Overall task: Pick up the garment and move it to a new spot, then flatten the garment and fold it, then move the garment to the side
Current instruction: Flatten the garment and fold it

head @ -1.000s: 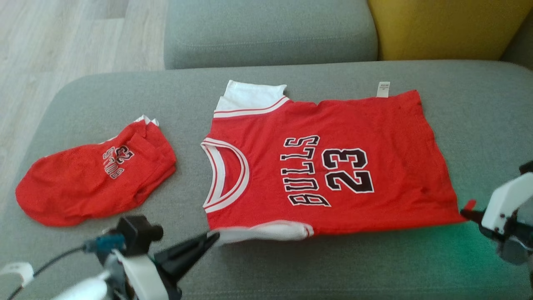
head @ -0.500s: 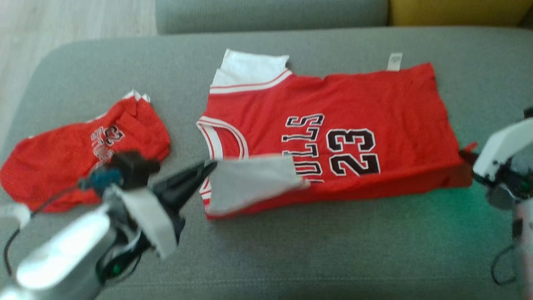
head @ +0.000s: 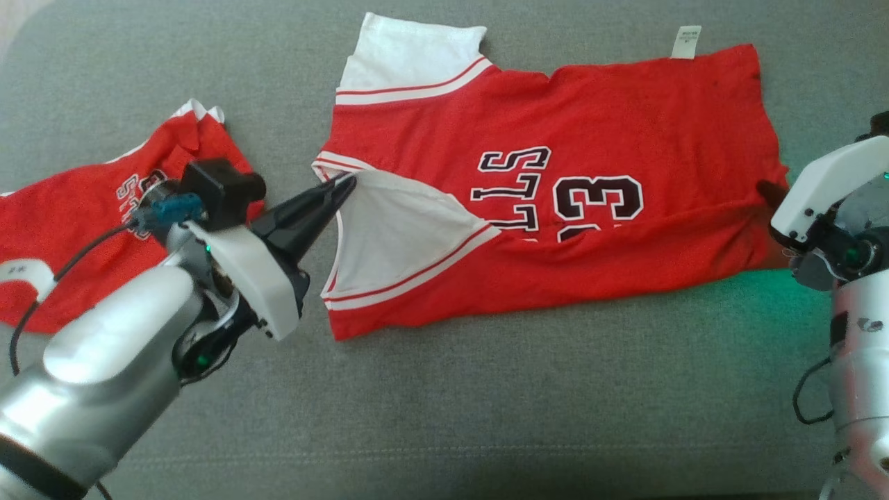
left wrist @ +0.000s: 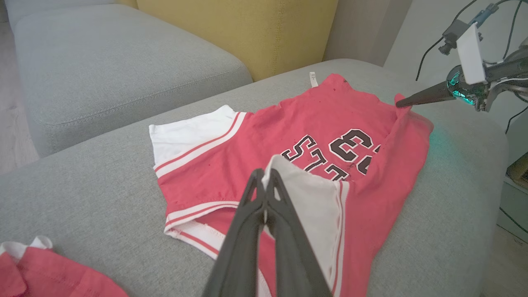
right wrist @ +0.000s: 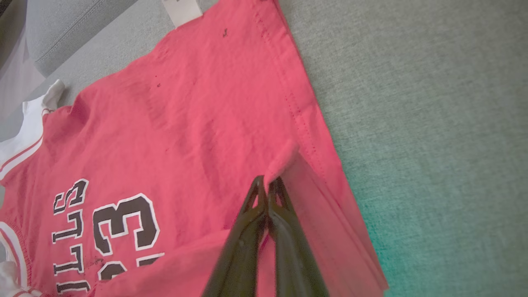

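The garment (head: 590, 104) is a red "BULLS 23" jersey with white sleeves, spread on the grey sofa cushion (head: 486, 417). My left gripper (head: 347, 184) is shut on the near white sleeve's corner, held above the neckline. My right gripper (head: 764, 189) is shut on the near hem corner. Between them the near edge is raised and turned over the lower part of the print. In the left wrist view the left gripper (left wrist: 264, 175) pinches the white sleeve over the garment (left wrist: 288, 115), and the right gripper (left wrist: 402, 103) grips the red corner. In the right wrist view the right gripper (right wrist: 268, 181) clamps a red fold of the garment (right wrist: 165, 123).
A second red garment (head: 69, 222) lies crumpled on the cushion to the left, partly behind my left arm; its edge (left wrist: 41, 276) also shows in the left wrist view. A yellow cushion (left wrist: 247, 33) and another grey seat (left wrist: 103, 62) stand beyond.
The head camera has tilted down. Both grippers, still shut, have lifted the garment's near edge and carried it toward the far side, so it now folds over the print.
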Controlling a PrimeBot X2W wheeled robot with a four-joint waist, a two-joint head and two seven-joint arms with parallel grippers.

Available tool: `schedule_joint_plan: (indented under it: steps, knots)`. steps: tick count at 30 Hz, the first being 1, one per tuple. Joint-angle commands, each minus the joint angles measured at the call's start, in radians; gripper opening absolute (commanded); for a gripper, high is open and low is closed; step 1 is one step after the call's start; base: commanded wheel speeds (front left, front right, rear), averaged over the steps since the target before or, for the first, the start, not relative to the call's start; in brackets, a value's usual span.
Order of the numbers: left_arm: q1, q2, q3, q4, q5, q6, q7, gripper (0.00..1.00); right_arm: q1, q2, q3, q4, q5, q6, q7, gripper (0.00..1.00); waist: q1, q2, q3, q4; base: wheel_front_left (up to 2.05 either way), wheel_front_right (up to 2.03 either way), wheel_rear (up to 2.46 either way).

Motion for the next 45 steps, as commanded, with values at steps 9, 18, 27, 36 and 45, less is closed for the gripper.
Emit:
schedule_joint_plan:
  steps: [9,18,27,36,45]
  knots:
    - [-0.13,-0.025,0.015,0.151,0.0,0.004,-0.072,1.0,-0.06,0.01,0.026,0.0,-0.016,-0.001,-0.103,1.0,-0.0002,0.0,0.024,-0.015,0.0,0.0,0.0]
    - [-0.051,-0.129,0.22,0.175,0.056,0.132,-0.087,1.0,0.012,0.016,0.138,-0.092,0.111,-0.001,-0.323,1.0,-0.0002,0.0,-0.019,-0.019,0.0,0.0,0.0]
    - [0.25,-0.237,0.501,-0.024,0.179,0.229,-0.088,1.0,0.236,-0.063,0.339,-0.315,0.203,-0.001,-0.608,1.0,-0.0002,0.0,-0.095,-0.024,0.0,0.0,0.0]
    - [0.486,-0.377,0.617,-0.074,0.339,0.221,-0.088,1.0,0.494,-0.053,0.356,-0.443,0.13,-0.001,-0.902,1.0,-0.0002,0.0,-0.15,-0.011,0.0,0.0,0.0]
    - [0.62,-0.489,0.697,-0.044,0.476,0.204,-0.088,1.0,0.577,0.007,0.392,-0.473,-0.046,-0.001,-0.972,1.0,-0.0002,0.0,-0.151,-0.034,0.0,0.0,0.0]
